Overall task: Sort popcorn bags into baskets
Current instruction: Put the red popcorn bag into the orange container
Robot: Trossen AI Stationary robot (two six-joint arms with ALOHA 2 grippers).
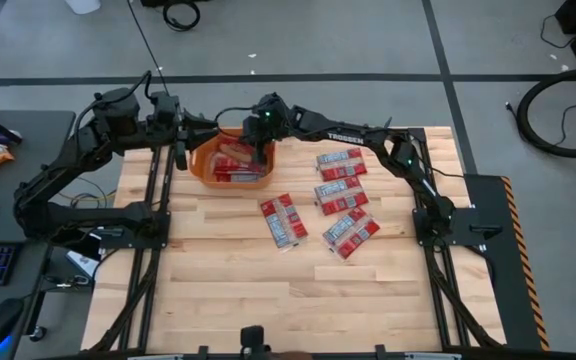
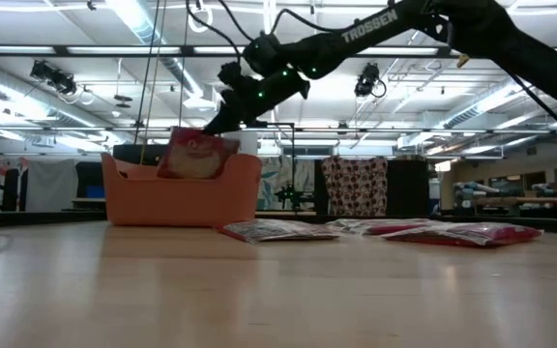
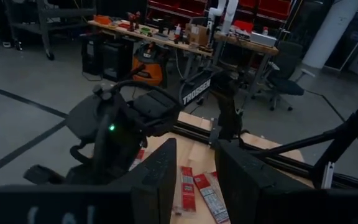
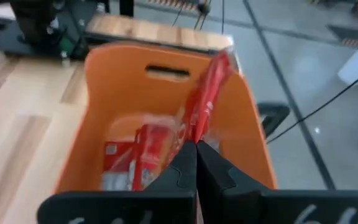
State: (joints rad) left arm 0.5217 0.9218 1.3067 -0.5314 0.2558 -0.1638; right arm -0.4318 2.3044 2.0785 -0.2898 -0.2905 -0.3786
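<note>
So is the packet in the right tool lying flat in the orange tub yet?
No. The packet stands on edge above the tub, pinched in the shut right tool; other packets lie on the bottom.

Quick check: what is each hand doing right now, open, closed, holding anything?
Left hand: open, empty, beside the basket.
Right hand: closed on a popcorn bag, held over the basket.

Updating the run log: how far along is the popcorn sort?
Partway. Done: a few popcorn bags already lie in the orange basket. In hand: the right tool is shut on one bag above the basket. Left: four bags remain on the table. The left tool waits open beside the basket.
</note>
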